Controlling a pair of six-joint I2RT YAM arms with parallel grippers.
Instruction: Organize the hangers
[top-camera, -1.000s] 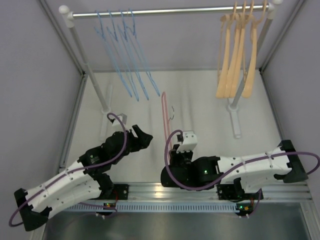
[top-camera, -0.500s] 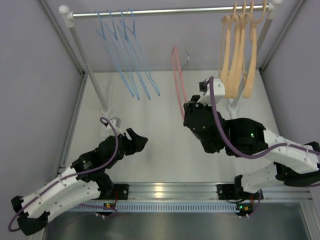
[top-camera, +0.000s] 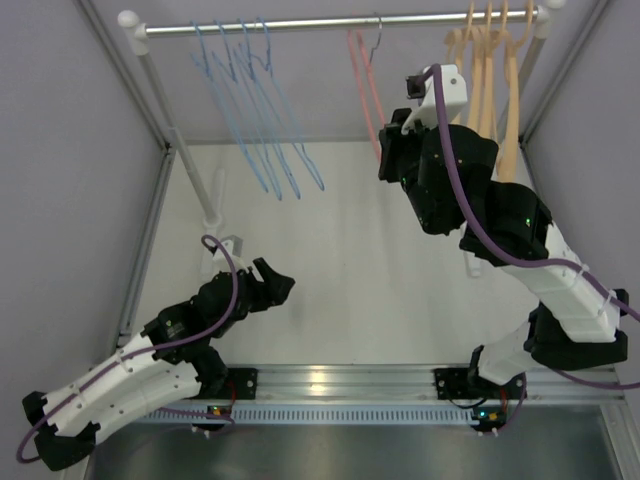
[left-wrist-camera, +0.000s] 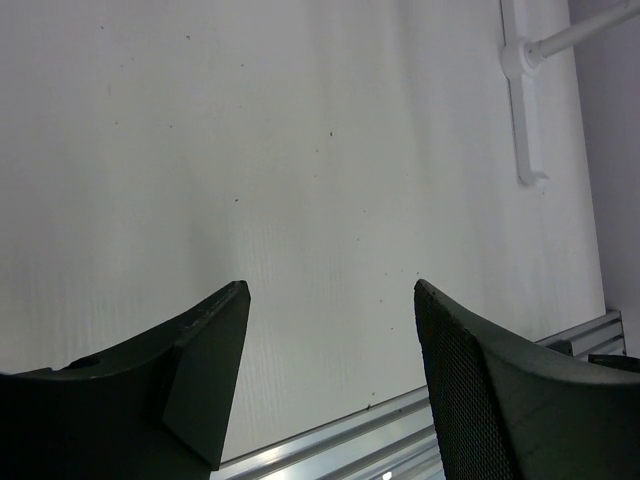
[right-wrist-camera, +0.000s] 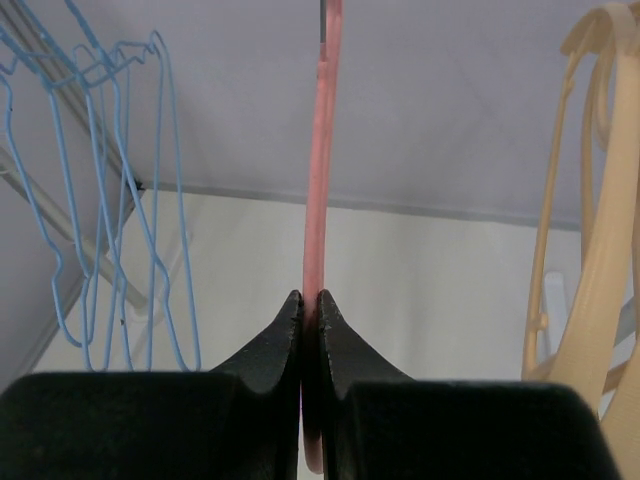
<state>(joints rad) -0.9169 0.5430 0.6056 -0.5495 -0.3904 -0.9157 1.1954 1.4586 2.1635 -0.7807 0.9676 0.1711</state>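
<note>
Holding upper centre: thin pink-red hanger with metal hook (top-camera: 364, 72), clamped in our right gripper (right-wrist-camera: 310, 298), beside long silver rail (top-camera: 300, 22). Light-blue wire hangers (top-camera: 250, 100) upper left, peach-orange ones (top-camera: 480, 100) upper right. Our left gripper (left-wrist-camera: 330, 290), lower left, fingers apart.

Table (top-camera: 330, 260): white, matt, flat, with grey panels on three sides
Left rack foot (top-camera: 222, 240): white bar lying flat on the table, near its left edge
Other rack foot (left-wrist-camera: 520, 100): white bar flat on the surface, joined to a white post
Near edge: aluminium rail (top-camera: 340, 380) running across, carrying both arm bases
</note>
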